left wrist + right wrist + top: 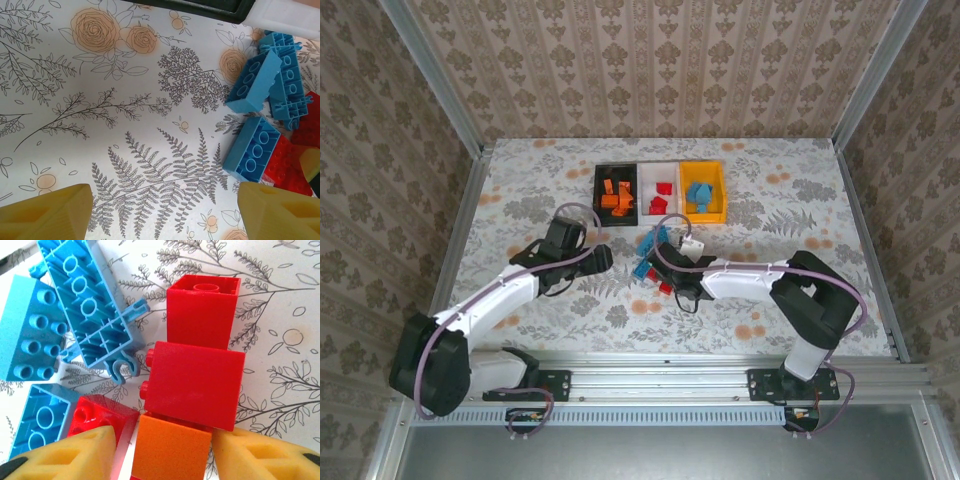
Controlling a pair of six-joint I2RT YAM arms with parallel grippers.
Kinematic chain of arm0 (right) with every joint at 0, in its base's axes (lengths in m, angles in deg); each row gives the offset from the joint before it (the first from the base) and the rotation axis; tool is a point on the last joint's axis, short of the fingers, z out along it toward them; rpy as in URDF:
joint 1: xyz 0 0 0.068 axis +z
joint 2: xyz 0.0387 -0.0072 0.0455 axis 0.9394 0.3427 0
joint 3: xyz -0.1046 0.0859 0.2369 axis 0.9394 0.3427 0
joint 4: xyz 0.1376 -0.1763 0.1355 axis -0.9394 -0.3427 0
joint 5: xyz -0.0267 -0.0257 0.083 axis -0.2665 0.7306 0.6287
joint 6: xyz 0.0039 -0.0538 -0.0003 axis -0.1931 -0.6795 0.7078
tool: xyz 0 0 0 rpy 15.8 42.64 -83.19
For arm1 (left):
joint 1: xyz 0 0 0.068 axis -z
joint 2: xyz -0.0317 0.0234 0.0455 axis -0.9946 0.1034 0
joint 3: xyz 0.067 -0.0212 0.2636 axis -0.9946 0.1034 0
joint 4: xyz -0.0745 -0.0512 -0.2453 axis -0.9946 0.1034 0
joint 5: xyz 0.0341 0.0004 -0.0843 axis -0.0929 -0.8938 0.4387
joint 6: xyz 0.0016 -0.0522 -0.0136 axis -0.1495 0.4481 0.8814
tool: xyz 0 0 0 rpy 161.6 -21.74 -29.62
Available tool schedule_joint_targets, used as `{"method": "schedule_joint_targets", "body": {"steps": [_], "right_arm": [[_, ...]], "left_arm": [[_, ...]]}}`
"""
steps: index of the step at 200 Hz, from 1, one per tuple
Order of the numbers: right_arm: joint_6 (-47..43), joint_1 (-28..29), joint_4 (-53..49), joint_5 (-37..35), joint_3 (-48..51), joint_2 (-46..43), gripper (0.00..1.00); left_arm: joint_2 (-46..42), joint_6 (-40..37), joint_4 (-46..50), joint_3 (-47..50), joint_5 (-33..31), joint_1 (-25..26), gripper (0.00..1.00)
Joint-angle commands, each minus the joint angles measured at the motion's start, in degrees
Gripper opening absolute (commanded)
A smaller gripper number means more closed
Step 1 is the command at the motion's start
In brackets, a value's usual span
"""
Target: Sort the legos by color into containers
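Sorting is well along: orange bricks fill the black bin [616,167], red the white bin [658,172], blue the yellow bin [702,166]. The right gripper [165,440] points down, jaws straddling an orange brick [170,455], grip unclear; red bricks [192,385] and blue bricks [30,340] lie just ahead. The left gripper [165,194] hovers spread wide, this pile at its right

3 containers [659,166] in a row, L to R, at far mid table [790,215], legos [617,197] inside each. Loose legos [653,262] clustered just in front of the middle one.
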Motion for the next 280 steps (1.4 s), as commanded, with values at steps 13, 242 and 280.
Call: {"method": "schedule_joint_targets", "body": {"steps": [13, 242, 280], "right_arm": [[0.12, -0.3, -3.52, -3.83, -1.88, 2.04, 0.48], [-3.14, -0.29, -1.3, -2.92, -0.73, 5.23, 0.42], [-4.18, -0.28, -1.07, -3.88, -0.32, 3.66, 0.34]], "left_arm": [[-2.27, 0.54, 0.38, 1.36, 0.43, 0.26, 0.78], [-3.91, 1.36, 0.63, 3.69, 0.45, 0.13, 0.79], [-3.98, 1.59, 0.62, 3.75, 0.55, 0.14, 0.79]]}}
